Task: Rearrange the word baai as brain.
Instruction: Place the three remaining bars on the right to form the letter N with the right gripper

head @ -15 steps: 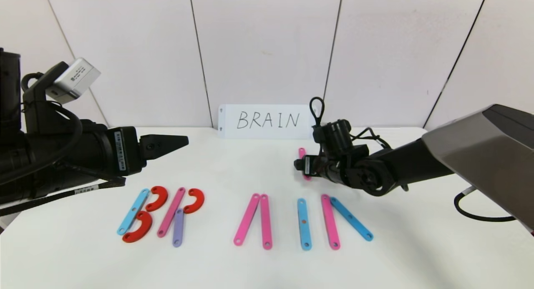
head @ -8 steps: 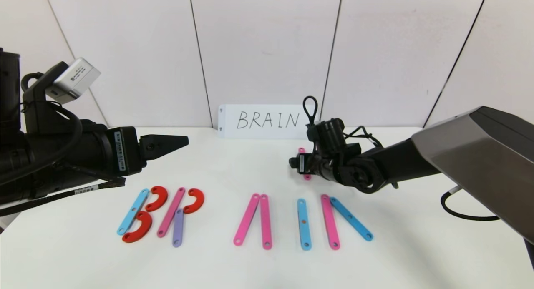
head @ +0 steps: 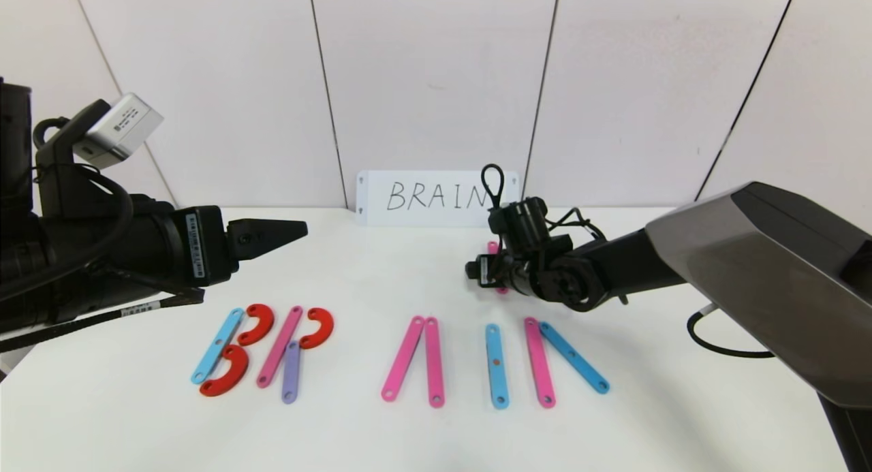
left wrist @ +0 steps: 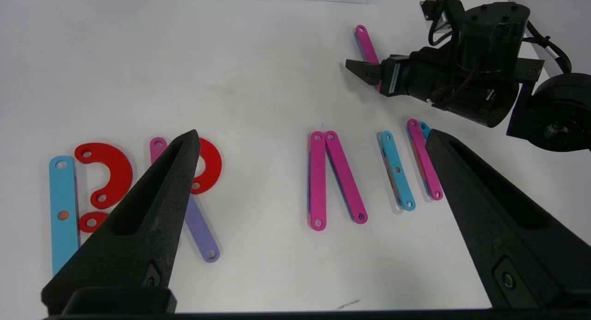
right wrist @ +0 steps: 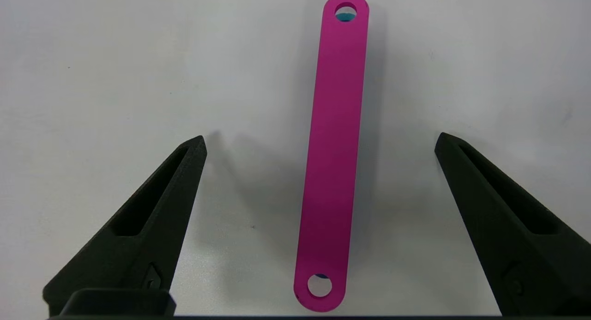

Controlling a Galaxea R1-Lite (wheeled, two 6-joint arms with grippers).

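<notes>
The right claw (right wrist: 318,144) is held open just above the worktop (head: 409,431), and a lone pink strip (right wrist: 332,149) is seen lying flat between its 2 spread fingers, touched by neither. The row of letter pieces (head: 409,356) lies nearer the robot. The left claw (left wrist: 314,140) is held open, parked above the red curves (head: 255,322).

A plain white table (head: 422,431) carries flat holed plastic pieces in a row. At the robot's left, a light blue strip (head: 217,345) is flanked by two red C-shaped curves (head: 257,323); beside them a pink strip (head: 279,355), a purple strip (head: 291,372) and a third red curve (head: 316,327) are laid. Two pink strips (head: 417,359) meet at their far ends mid-row. A blue strip (head: 496,366), a pink strip (head: 539,362) and a slanted blue strip (head: 573,357) follow. A lone pink strip (right wrist: 333,149) lies farther back, near a white card lettered BRAIN (head: 436,197).
</notes>
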